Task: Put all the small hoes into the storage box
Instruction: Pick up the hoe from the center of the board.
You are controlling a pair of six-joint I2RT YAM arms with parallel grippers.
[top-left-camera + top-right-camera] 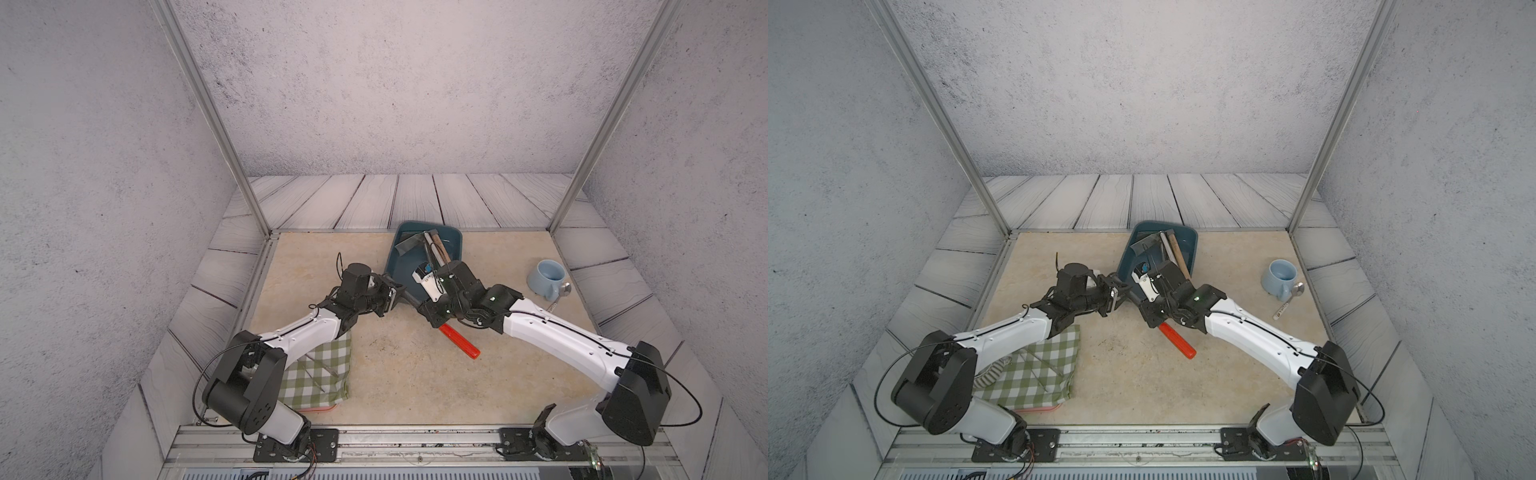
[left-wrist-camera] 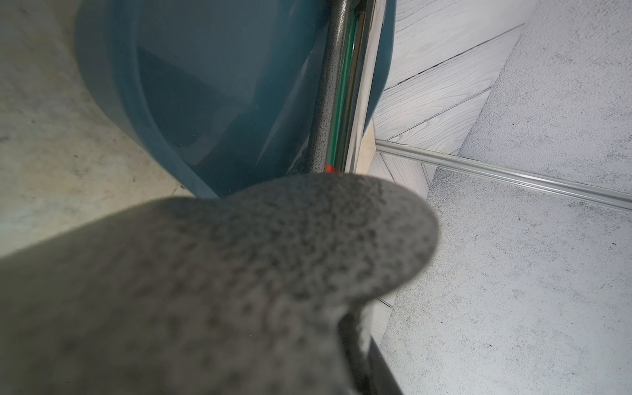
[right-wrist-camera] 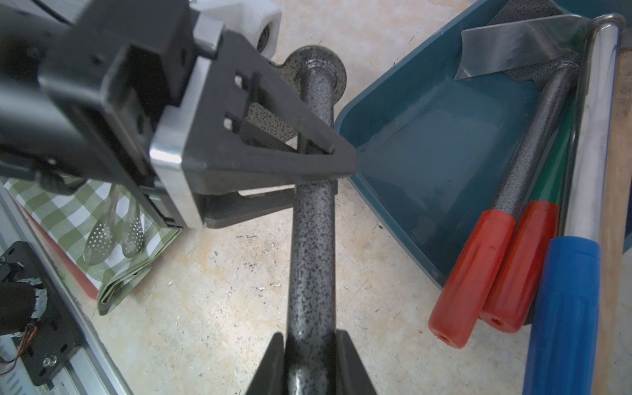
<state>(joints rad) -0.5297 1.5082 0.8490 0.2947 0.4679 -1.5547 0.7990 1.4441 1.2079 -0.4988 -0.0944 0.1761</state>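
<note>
Currently the small hoe (image 3: 313, 256) lies outside the storage box (image 1: 398, 259), just beside its near corner and above the table (image 1: 395, 374). Its speckled grey shaft runs from the blade on the left to the red grip on the right. The step in hand is judged to be a handover or a joint carry into the box. It is best done with one hold released before the other arm is moved, so that the shaft is not wrenched between two clamps. The blade should then be raised over the rolled rim and the hoe laid along the bare left part of the floor, since other long-handled tools (image 3: 472, 273) are stacked against the right wall.

The jaws of the left gripper (image 3: 316, 178) are closed on the shaft just behind the blade. The jaws of the right gripper (image 3: 313, 345) are closed on the same shaft, nearer the red grip.
</note>
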